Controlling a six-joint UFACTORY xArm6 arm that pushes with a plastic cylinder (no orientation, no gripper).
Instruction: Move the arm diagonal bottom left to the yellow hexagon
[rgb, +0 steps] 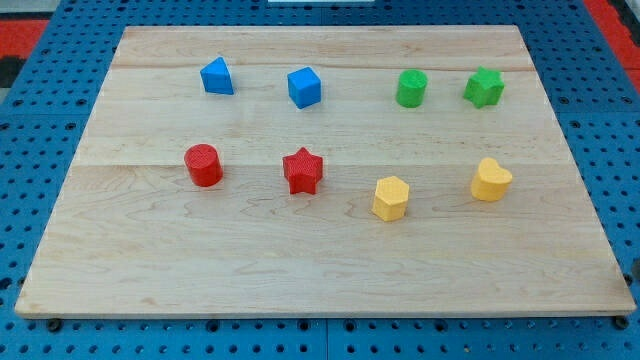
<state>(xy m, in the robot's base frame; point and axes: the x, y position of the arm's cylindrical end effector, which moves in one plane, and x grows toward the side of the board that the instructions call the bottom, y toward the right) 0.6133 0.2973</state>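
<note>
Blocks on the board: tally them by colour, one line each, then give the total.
Blue: 2, a wedge-like block and a cube
Green: 2, a cylinder and a star
Red: 2, a cylinder and a star
Yellow: 2, a hexagon and a heart
Total: 8
My tip does not show in this view.

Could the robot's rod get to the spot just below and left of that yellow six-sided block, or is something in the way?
Probably yes. The wood at the lower left of the yellow hexagon is bare; the red star sits further left. My tip is not in view, so its path is unknown.
</note>
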